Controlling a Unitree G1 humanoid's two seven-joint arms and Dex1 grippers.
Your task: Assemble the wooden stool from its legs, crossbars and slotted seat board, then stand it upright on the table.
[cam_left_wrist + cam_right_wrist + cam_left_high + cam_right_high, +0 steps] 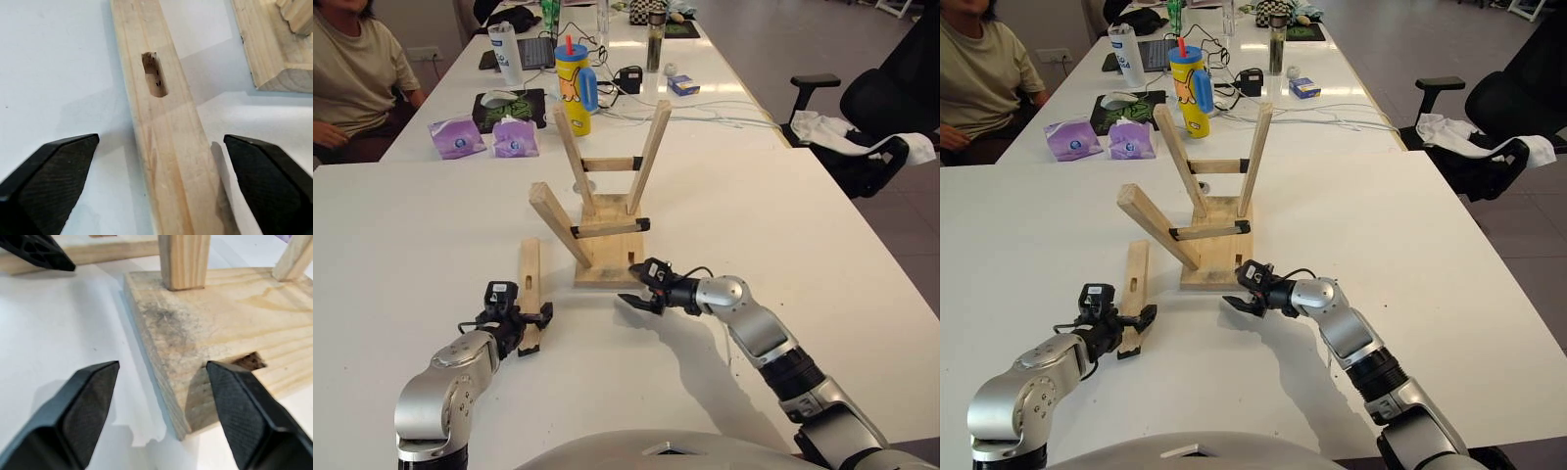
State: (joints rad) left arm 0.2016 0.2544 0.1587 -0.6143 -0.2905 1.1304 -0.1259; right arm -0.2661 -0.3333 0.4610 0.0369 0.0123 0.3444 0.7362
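Cluttered far table (724,69) behind; left gripper (527,328) jaws open astride loose leg (530,269), right gripper (628,284) open at seat board (617,257) corner

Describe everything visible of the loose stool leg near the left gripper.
The loose leg is a pale, unfinished-looking wooden bar with an oblong slot cut in its upper face. It lies flat on the white table, left of the seat board and clear of it. The open left gripper straddles its near end without gripping it.
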